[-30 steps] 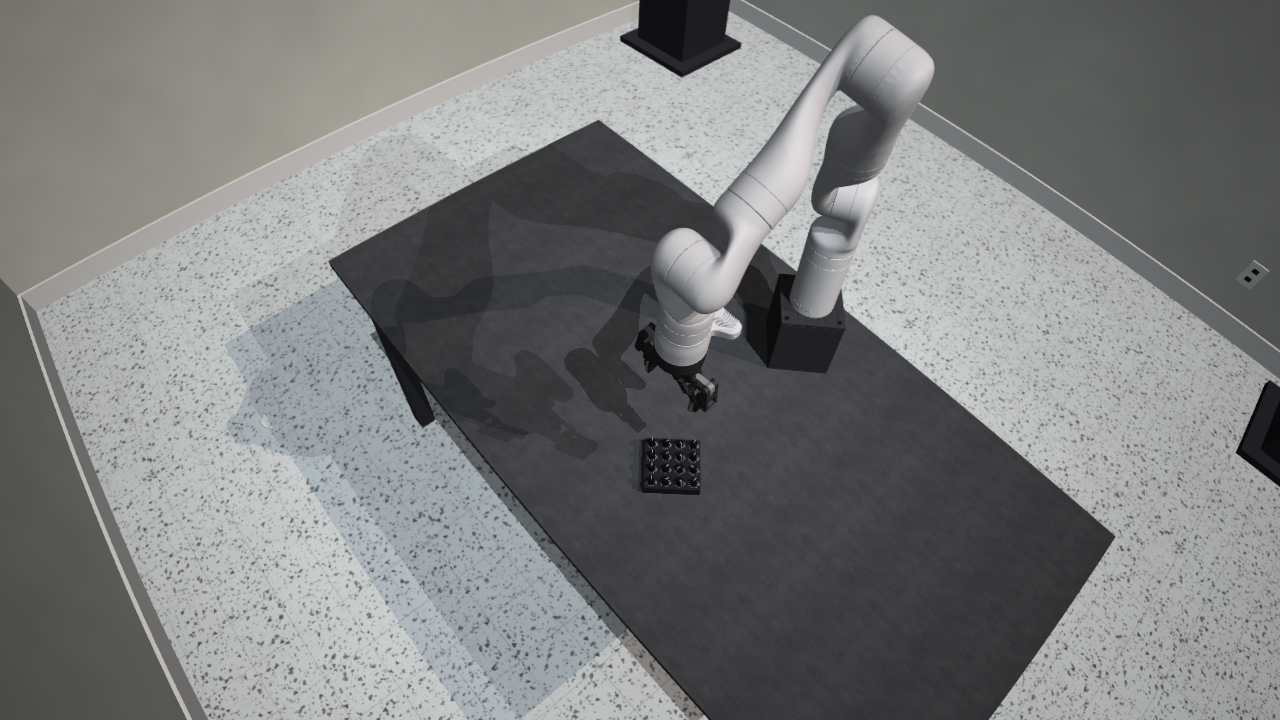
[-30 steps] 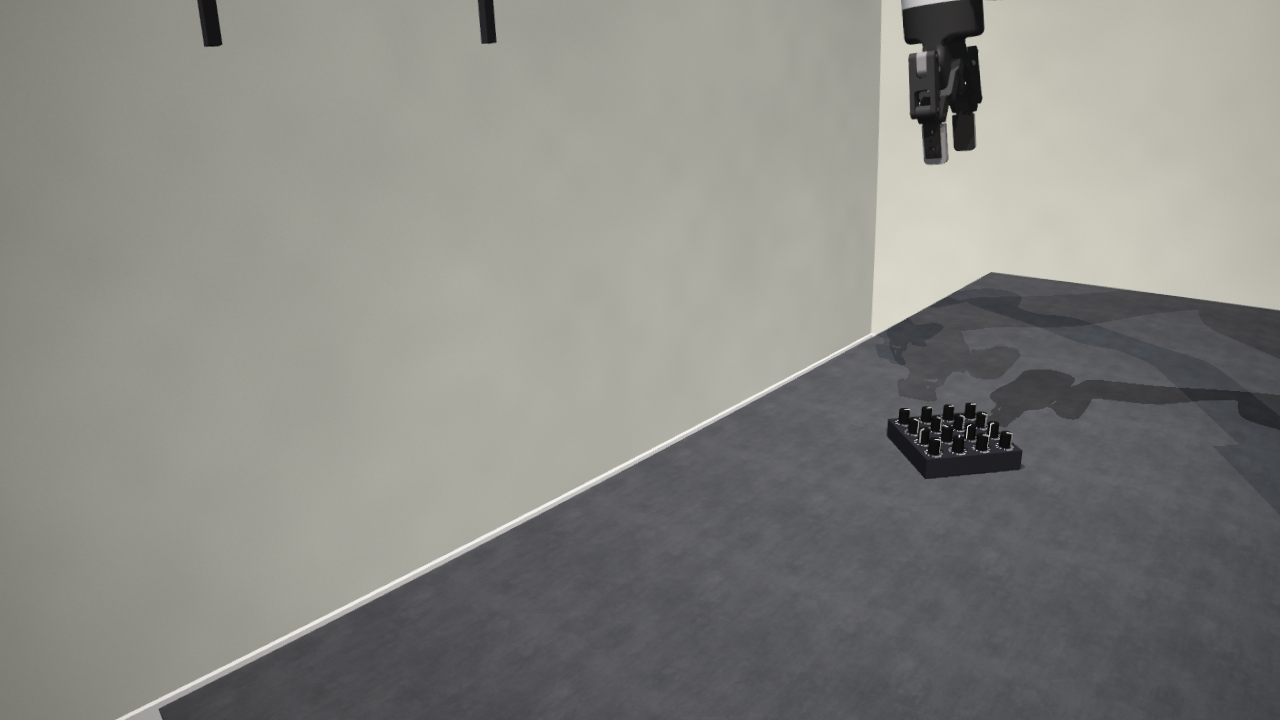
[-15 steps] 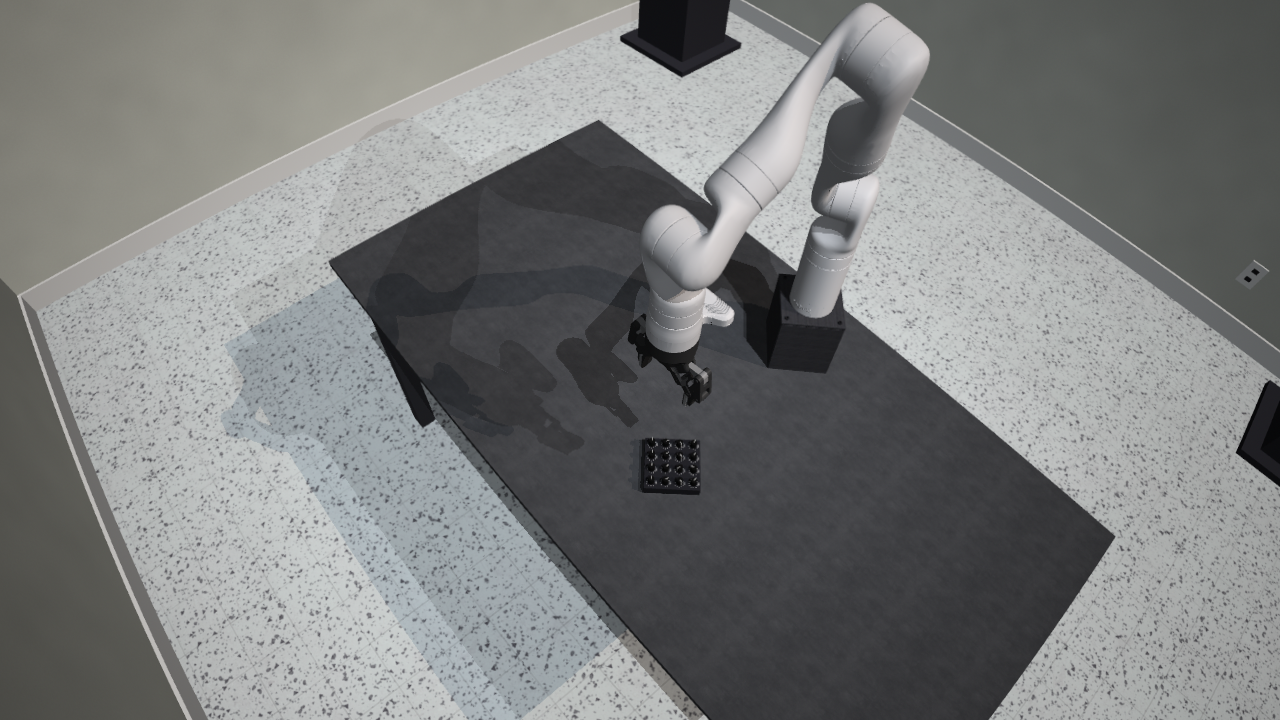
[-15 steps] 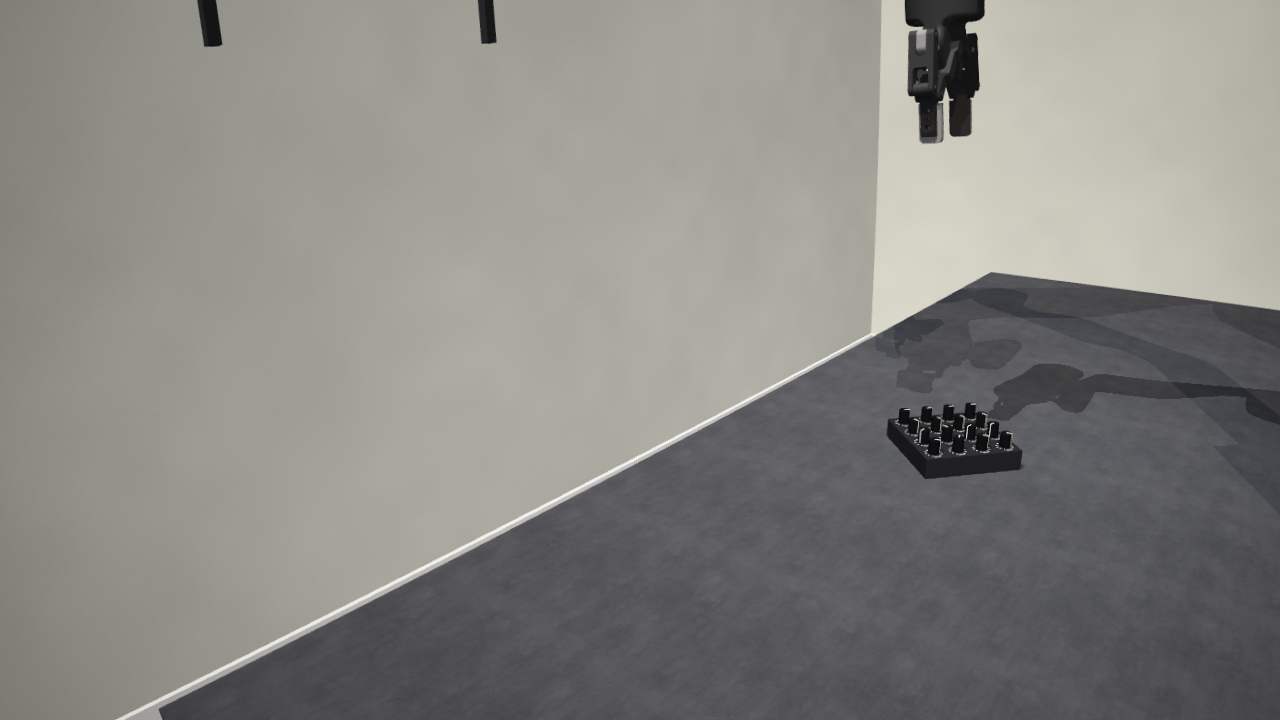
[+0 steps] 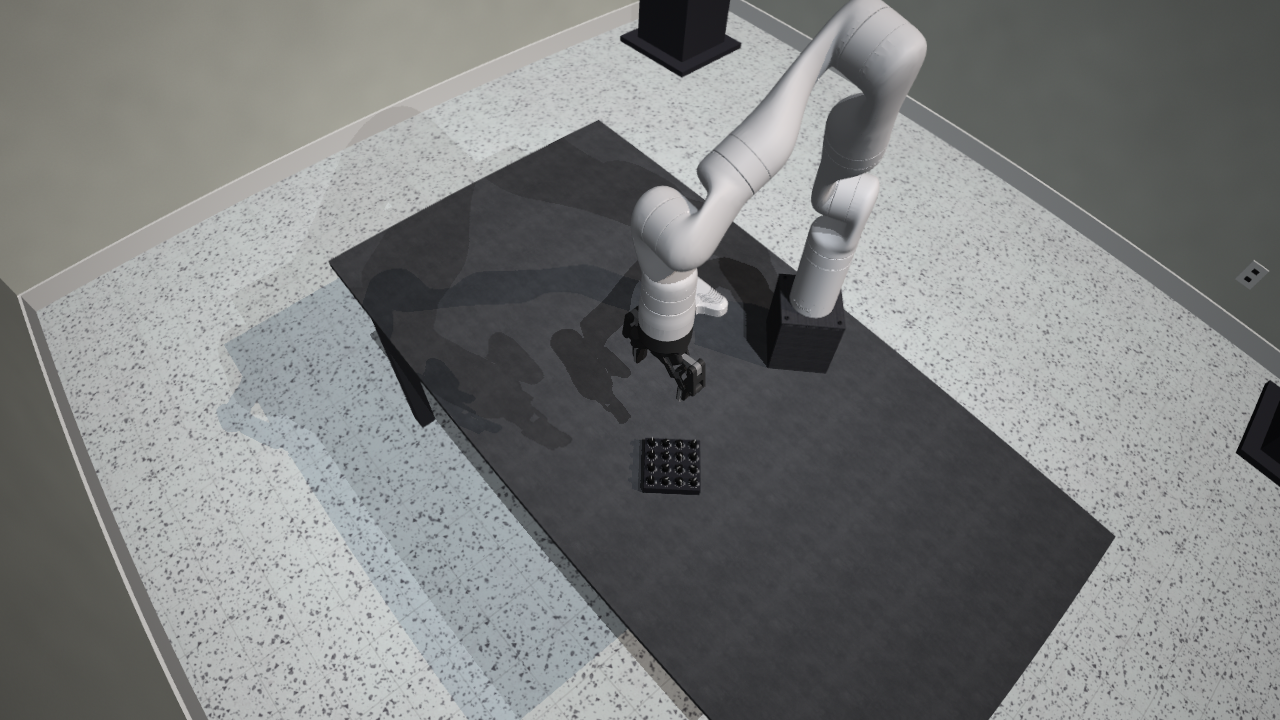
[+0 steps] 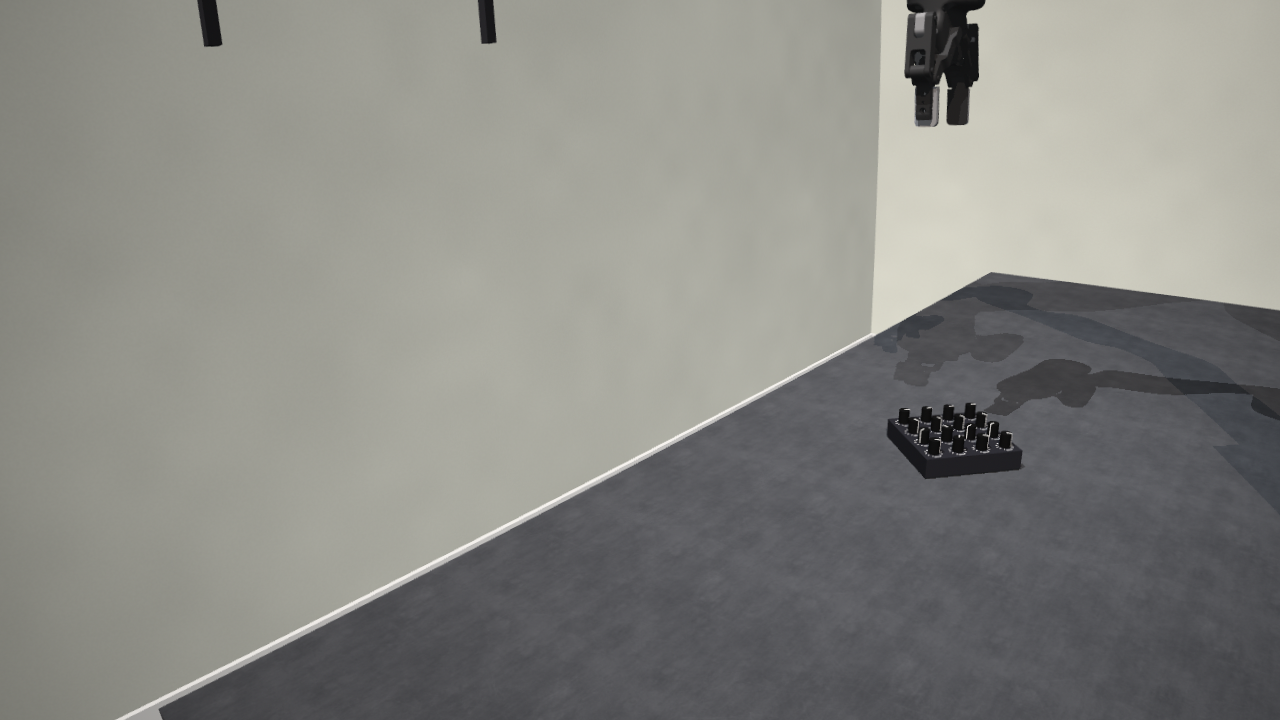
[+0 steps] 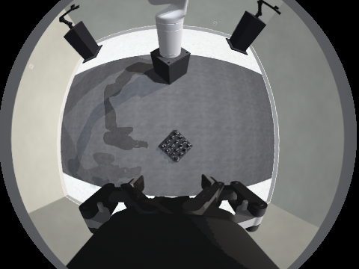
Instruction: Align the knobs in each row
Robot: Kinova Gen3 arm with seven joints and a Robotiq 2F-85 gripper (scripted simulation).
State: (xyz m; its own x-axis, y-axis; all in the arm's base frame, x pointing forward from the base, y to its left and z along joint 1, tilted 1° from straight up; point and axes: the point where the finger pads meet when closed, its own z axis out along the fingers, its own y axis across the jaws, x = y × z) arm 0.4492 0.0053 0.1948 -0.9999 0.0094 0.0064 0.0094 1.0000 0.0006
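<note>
1. My end effector (image 5: 662, 374) (image 6: 942, 116) (image 7: 172, 181) is released: its two fingers stand wide apart, with nothing between them. It hangs high above the counter (image 5: 850, 501) (image 6: 626, 582) (image 7: 224, 112).
2. The knob box (image 5: 671, 489) (image 6: 971, 465) (image 7: 176, 146) lies flat on the counter, below me and well apart. In the top view it is toward six o'clock from my fingers; in the wrist view, toward twelve.
3. I judge that the step in hand is the inspection. The knobs (image 5: 694, 481) (image 6: 958, 444) (image 7: 176, 158) are too small here for reading their lines surely, and I cannot tell which side has the socket.
4. So I should first find the rear side, then compare each row, before I choose any knob.
5. In the wrist view the box corners point to twelve, three, six and nine o'clock. My wrist should turn to suit the chosen knob.
6. Then I should descend straight over its middle, because neighbours stand near and wide fingers could push them.
7. I should turn gently, never across the gap, and release before lifting.
</note>
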